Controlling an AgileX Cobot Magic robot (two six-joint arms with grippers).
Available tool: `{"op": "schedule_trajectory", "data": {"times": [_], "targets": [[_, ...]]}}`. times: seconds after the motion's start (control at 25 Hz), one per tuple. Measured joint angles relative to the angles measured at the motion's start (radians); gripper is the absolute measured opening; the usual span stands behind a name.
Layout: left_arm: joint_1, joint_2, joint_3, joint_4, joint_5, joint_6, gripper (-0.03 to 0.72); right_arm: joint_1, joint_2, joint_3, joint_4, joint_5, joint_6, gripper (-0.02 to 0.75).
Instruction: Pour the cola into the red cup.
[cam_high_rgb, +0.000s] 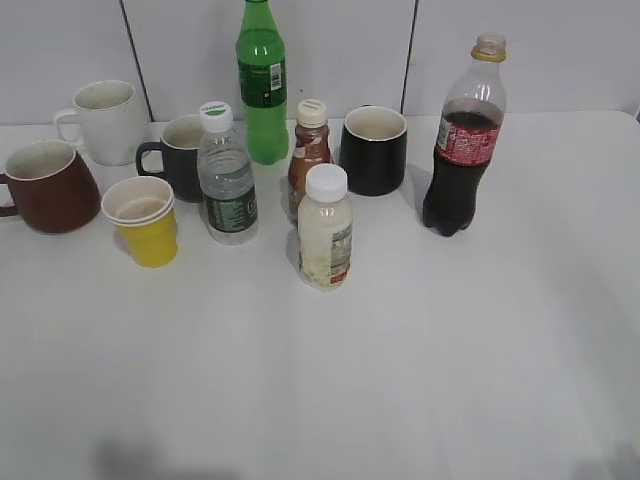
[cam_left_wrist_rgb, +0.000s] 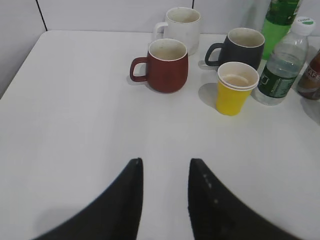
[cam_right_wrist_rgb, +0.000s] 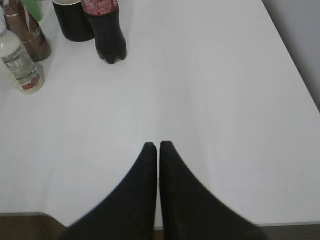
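Note:
The cola bottle (cam_high_rgb: 462, 140) stands upright at the right rear of the white table, capless with a yellowish neck ring; its lower part shows in the right wrist view (cam_right_wrist_rgb: 106, 30). The red cup (cam_high_rgb: 48, 186) stands at the far left, empty, and also shows in the left wrist view (cam_left_wrist_rgb: 167, 65). My left gripper (cam_left_wrist_rgb: 165, 162) is open and empty over bare table, well short of the red cup. My right gripper (cam_right_wrist_rgb: 158, 145) is shut and empty near the table's front edge, far from the cola. Neither gripper shows in the exterior view.
A white mug (cam_high_rgb: 104, 121), dark grey mug (cam_high_rgb: 180, 155), yellow paper cup (cam_high_rgb: 145, 221), water bottle (cam_high_rgb: 226, 176), green bottle (cam_high_rgb: 262, 85), small brown bottle (cam_high_rgb: 308, 155), milky bottle (cam_high_rgb: 325, 230) and black mug (cam_high_rgb: 373, 150) stand between cup and cola.

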Motion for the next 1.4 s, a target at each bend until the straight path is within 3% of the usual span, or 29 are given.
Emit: {"op": "schedule_trajectory", "data": {"times": [1.4], "targets": [[0.0, 0.004, 0.0, 0.0, 0.0, 0.0, 0.241, 0.0, 0.0, 0.0, 0.0, 0.0, 0.0, 0.0]]}}
